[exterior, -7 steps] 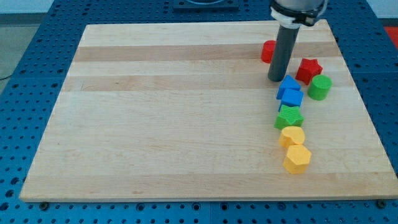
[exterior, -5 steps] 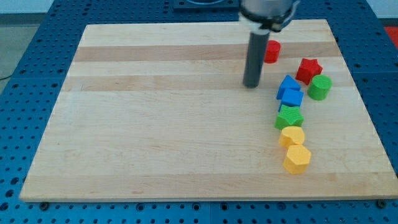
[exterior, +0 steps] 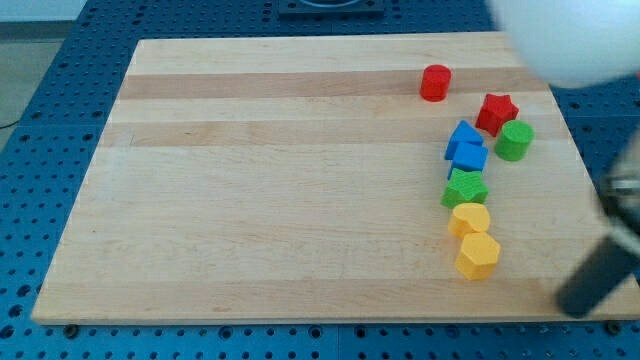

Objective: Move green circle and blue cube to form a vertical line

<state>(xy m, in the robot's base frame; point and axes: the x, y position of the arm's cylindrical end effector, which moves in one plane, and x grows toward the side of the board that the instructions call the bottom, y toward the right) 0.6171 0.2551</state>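
A: Where was my tip (exterior: 578,308) recorded?

B: At the view's bottom right, blurred, at the board's (exterior: 280,200) edge, at about 4 o'clock from the yellow hexagon block (exterior: 478,255) and well apart from every block. No pincer is carried by the rod, so no open or closed state could be noted.

A: And the task's blocks?

B: The green circle (exterior: 515,141) was logged near the board's right edge, touching or just beside the red star (exterior: 496,112) at its 11 o'clock. The blue cube (exterior: 470,157) was seen at 8 o'clock from the green circle, near it but apart. A second blue block (exterior: 461,134), shape unclear, was pressed against the cube at 11 o'clock.

A: The rest?

B: A green star (exterior: 465,188) was noted at 6 o'clock from the cube, a rounded yellow block (exterior: 470,218) below it, then the yellow hexagon block. A red cylinder (exterior: 435,83) stood alone at 11 o'clock from the cluster.
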